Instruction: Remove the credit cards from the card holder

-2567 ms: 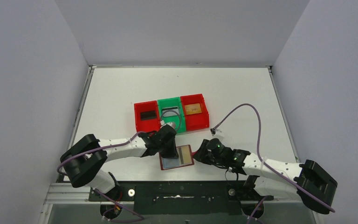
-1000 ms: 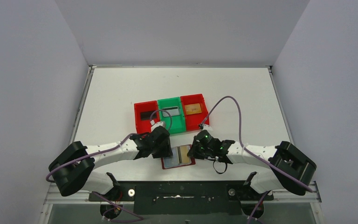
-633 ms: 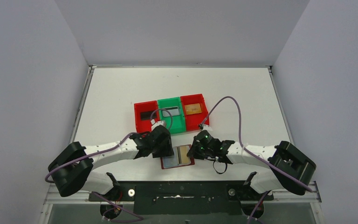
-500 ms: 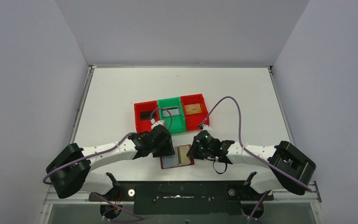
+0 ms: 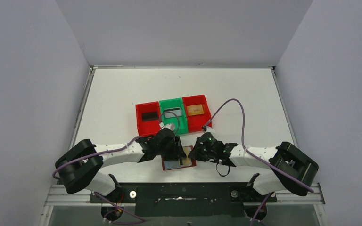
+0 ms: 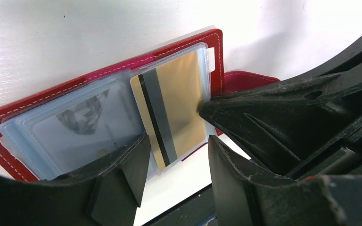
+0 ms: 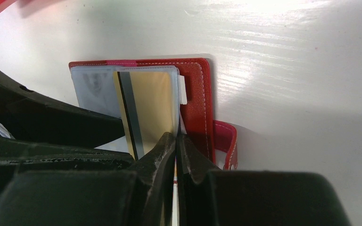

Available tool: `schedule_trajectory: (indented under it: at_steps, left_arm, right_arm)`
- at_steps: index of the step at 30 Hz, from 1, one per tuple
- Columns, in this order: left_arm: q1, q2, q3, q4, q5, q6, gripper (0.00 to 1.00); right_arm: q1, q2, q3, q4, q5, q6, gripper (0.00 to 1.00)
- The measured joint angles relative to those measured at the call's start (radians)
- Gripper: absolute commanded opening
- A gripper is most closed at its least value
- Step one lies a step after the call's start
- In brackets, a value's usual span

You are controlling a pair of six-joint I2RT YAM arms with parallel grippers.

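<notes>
The card holder [image 5: 179, 162] lies open near the table's front edge, dark red with clear pockets [image 6: 75, 127]. A gold credit card [image 6: 176, 101] with a dark stripe sits in its right-hand pocket. My left gripper [image 6: 176, 150] is open, with one finger on each side of that card's near end. My right gripper [image 7: 176, 140] is shut, and its tips pinch the outer edge of the clear pocket beside the gold card [image 7: 153, 101]. The red snap tab [image 7: 227, 141] sticks out to the right. From above, both grippers crowd over the holder and hide part of it.
Three joined bins stand behind the holder. The left red bin [image 5: 140, 123] holds a black card, the green bin [image 5: 183, 126] a silver-grey one, the right red bin [image 5: 206, 120] a gold-tan one. Purple cables loop above both arms. Black rail along the front edge.
My left gripper has slid right over the open holder, and its jaws have widened a little. The right gripper has stayed at the holder's right edge, shut.
</notes>
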Motion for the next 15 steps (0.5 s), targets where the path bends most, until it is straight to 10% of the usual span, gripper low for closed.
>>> schedule_trajectory:
  at_steps: [12,15]
  left_arm:
    - [-0.004,-0.002,-0.031,0.021,-0.042,-0.061,0.23]
    - [-0.004,-0.018,-0.061,0.048,-0.057,-0.088,0.33]
  right_arm:
    - [-0.014,0.000,-0.039,0.071,-0.024,0.039,0.00]
    - [-0.016,0.000,-0.050,0.091,-0.024,0.051,0.00]
